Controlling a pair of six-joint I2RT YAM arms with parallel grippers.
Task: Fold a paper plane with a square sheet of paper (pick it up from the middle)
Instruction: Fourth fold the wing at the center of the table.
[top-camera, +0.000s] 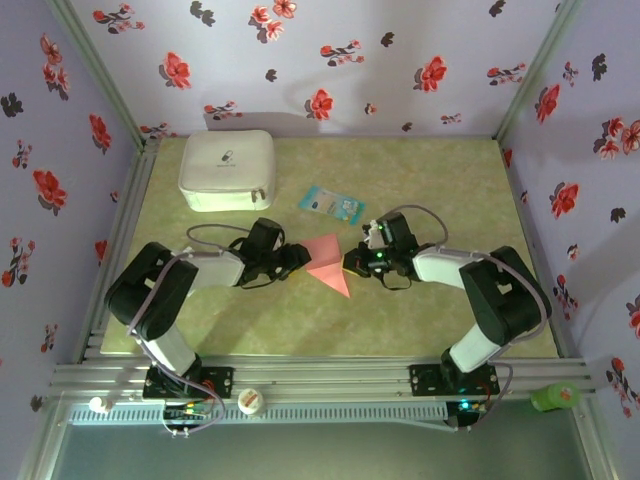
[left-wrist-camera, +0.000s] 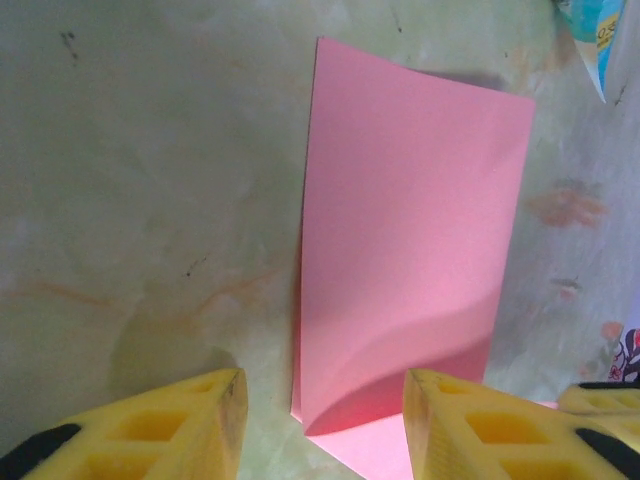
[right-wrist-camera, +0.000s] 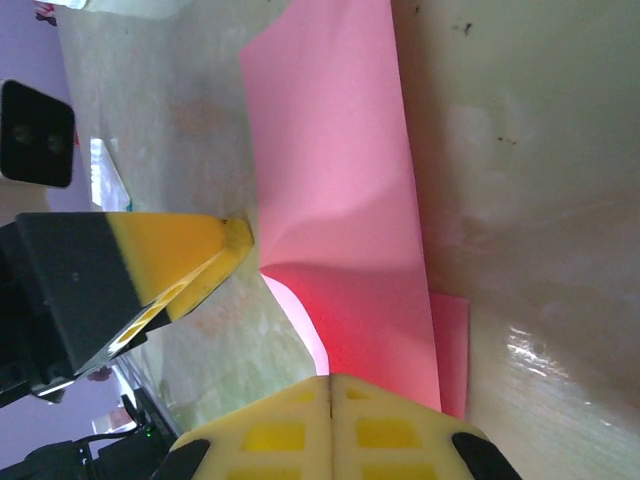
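Pink square sheet of paper (top-camera: 328, 262) between two grippers.
Close up, right gripper (right-wrist-camera: 330, 385) jaws clamp it; left gripper (left-wrist-camera: 322, 405) jaws apart; overhead, white case (top-camera: 227, 170) behind.

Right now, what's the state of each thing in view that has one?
square sheet of paper: partly folded, one flap lifted and curling.
left end effector: open at the sheet's edge, gripping nothing.
right end effector: shut, seemingly pinching the sheet's edge.
white case: closed, lying flat.
light-blue packet: lying flat, untouched.

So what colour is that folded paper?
The paper is plain salmon pink; left wrist view shows it best.
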